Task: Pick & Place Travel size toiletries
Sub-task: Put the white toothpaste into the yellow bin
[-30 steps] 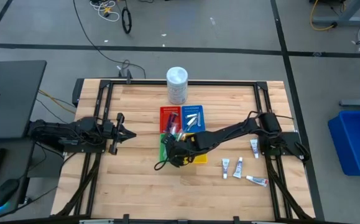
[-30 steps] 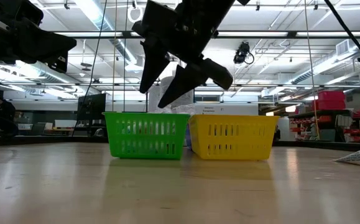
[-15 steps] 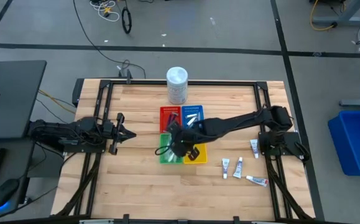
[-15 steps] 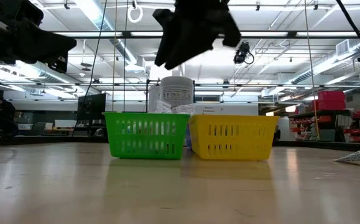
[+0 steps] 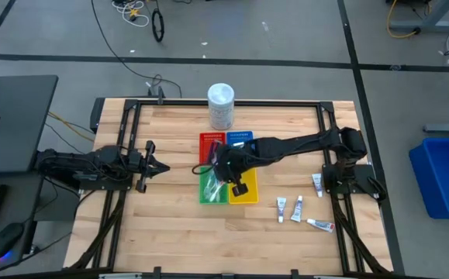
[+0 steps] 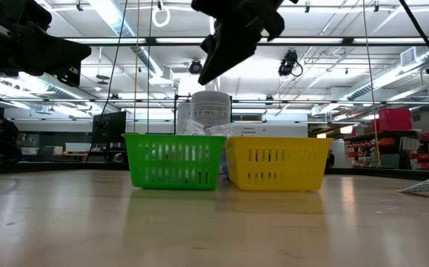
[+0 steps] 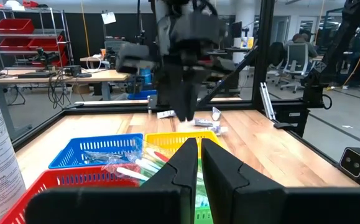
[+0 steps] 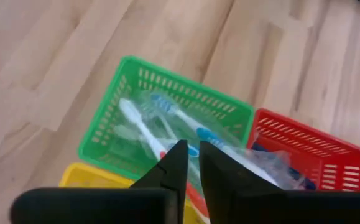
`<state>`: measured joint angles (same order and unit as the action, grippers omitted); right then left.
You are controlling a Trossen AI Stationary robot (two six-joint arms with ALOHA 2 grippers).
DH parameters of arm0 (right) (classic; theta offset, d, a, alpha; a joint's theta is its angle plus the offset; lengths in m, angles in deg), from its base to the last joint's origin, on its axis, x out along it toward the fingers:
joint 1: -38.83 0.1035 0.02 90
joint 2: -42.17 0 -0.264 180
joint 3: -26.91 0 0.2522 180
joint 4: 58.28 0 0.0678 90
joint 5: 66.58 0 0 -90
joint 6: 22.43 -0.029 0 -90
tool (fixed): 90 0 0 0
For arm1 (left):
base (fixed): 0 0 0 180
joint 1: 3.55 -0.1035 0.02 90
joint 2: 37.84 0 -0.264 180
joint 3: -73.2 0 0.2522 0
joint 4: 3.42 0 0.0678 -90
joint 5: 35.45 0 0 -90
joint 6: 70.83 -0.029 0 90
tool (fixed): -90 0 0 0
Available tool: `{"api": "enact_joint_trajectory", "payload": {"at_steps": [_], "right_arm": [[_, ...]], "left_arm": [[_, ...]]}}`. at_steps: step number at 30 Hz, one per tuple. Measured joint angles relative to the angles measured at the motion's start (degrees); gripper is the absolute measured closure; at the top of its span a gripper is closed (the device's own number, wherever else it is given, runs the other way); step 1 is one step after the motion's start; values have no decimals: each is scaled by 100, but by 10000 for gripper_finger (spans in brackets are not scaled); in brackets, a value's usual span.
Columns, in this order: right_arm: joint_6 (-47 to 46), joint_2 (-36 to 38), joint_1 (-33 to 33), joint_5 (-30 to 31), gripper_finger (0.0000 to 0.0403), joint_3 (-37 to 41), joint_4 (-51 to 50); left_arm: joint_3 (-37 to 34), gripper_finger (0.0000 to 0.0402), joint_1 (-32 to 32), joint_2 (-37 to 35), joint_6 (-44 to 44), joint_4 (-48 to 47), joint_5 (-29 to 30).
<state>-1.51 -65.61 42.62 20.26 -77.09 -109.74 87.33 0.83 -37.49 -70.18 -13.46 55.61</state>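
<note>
While the right pincer (image 8: pixel 192 146) hangs over the green tray (image 8: pixel 114 106), its two fingers sit almost together with only a thin gap, and nothing is in that gap. It holds nothing. The toothbrushes (image 8: pixel 148 134) lie in the green tray right below it, some in a clear wrap. More small packs lie in the blue tray (image 5: pixel 240 147). Four tubes (image 5: pixel 297 208) lie on the bare table (image 5: pixel 170 225) near the right arm's base, well apart from the trays.

What could go wrong? I think the closed fingers could poke the brushes or catch the crinkly wrap if the arm drops. The wrap could then come up with it and spill things out. The red tray (image 8: pixel 304 134) and the yellow tray (image 5: pixel 249 198) touch the green one, so a bump to one wall could push all four. The arm also lies across the trays, so a low sweep back to the tubes could clip a rim. The tubes are small and lie flat, so a grab could slip or knock one toward the table edge, which is near them.

Going up is the safe way, since nothing is above the trays. The white tub (image 5: pixel 221 105) stands just behind the trays, so there is little room that way. The front of the table has lots of open wood. The left pincer (image 5: pixel 156 167) waits far off at the left side, fingers almost together and with nothing in them, out of the way.
</note>
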Motion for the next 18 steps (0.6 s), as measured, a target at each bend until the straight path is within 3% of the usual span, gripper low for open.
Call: {"api": "enact_joint_trajectory", "payload": {"at_steps": [9, 18], "right_arm": [[-461, 434, -255, -9, 392, 31, 85], [-650, 936, -294, 5, 400, 682, 630]], "left_arm": [[1, 374, -1, 1, 0, 1, 0], [0, 374, -1, -1, 0, 0, 0]]}}
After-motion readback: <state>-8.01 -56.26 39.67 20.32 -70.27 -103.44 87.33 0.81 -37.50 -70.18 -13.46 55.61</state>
